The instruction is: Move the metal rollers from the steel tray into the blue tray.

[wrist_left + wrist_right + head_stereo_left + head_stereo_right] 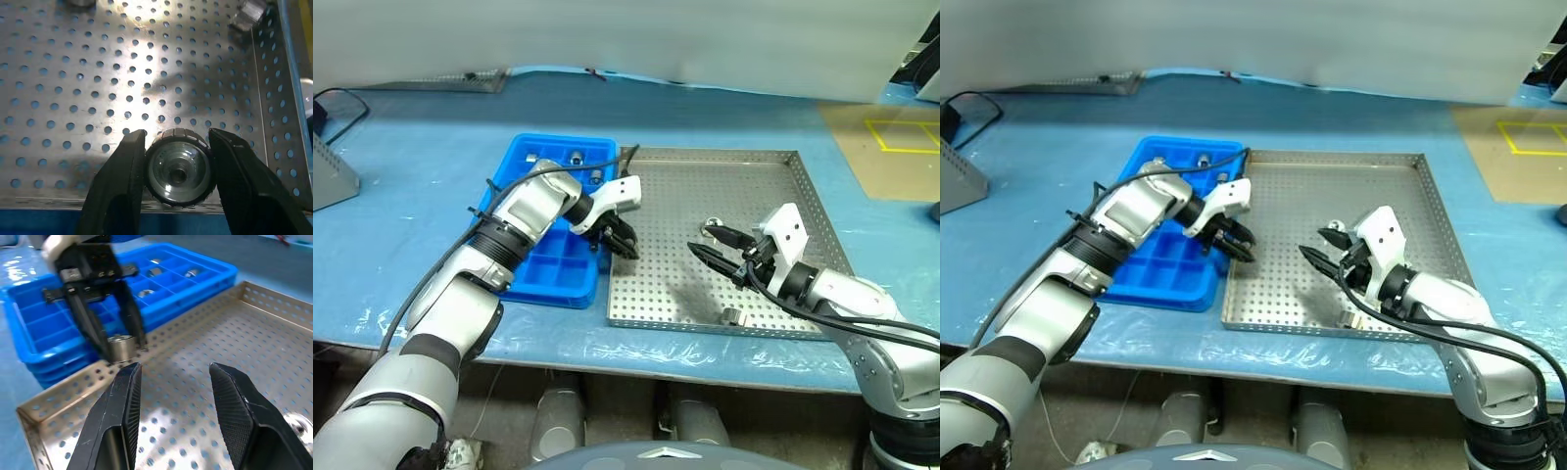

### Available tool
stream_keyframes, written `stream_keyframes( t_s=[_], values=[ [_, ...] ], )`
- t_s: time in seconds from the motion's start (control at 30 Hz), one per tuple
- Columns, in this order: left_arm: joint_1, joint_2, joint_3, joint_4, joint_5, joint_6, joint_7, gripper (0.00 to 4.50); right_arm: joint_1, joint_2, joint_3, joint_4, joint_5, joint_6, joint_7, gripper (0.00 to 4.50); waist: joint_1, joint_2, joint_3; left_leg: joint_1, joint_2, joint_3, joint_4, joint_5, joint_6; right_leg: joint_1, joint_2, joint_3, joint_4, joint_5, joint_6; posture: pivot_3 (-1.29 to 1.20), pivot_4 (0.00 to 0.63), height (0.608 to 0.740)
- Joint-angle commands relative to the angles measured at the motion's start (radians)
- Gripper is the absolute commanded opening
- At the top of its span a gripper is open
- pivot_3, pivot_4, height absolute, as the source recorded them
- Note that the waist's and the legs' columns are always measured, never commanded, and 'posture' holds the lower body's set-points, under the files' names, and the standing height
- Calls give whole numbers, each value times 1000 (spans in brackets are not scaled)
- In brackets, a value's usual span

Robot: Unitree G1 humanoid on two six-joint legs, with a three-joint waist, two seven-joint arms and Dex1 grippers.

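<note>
My left gripper point(620, 240) is shut on a metal roller point(179, 167), held just above the left rim of the steel tray point(705, 186), next to the blue tray point(548, 269). The right wrist view shows that same roller point(121, 348) between the left fingers. My right gripper point(703, 240) hovers open and empty over the middle of the steel tray. One roller point(734, 316) lies by the tray's front rim and another point(296, 423) close to the right gripper. Four rollers point(188, 272) sit in the blue tray's far compartments.
The trays lie side by side on a blue-covered table, blue tray on the left. A grey box point(328, 176) and a black cable point(342, 98) are at the far left. Yellow tape marks point(901, 137) show at the back right.
</note>
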Motion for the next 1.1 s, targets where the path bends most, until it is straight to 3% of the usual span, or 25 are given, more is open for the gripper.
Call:
stream_keyframes(
  t_s=[0.03,0.33,0.5,0.7,1.1],
  values=[
    [-20,54,177,-108,-123,94,23,1717,-106,-16,67,47,9,-6,47,2260,8,0,0,-1,0,0,0,1,-1,-1,0,0,1,0,0,128,150,740],
    [218,195,393,-400,-202,277,272,1717,-342,0,227,289,-65,-115,174,2260,63,1,0,-6,1,-1,0,1,-2,-8,-1,0,6,-1,-2,345,150,740],
    [437,271,457,-516,-221,230,340,1717,-412,56,304,435,-142,-234,223,2260,93,1,0,-13,1,-2,1,2,-3,-14,-1,-1,7,-1,-3,409,150,740],
    [593,282,487,-562,-234,214,420,1717,-417,75,324,511,-195,-322,273,2260,144,1,0,-13,1,-3,2,1,-3,-13,-1,-1,8,-1,-3,433,150,740],
    [609,247,438,-477,-235,172,497,1717,-381,82,326,501,-244,-345,279,2260,171,1,0,-10,2,-3,3,3,-5,-13,-1,0,12,-1,-3,395,150,740]
  ],
)
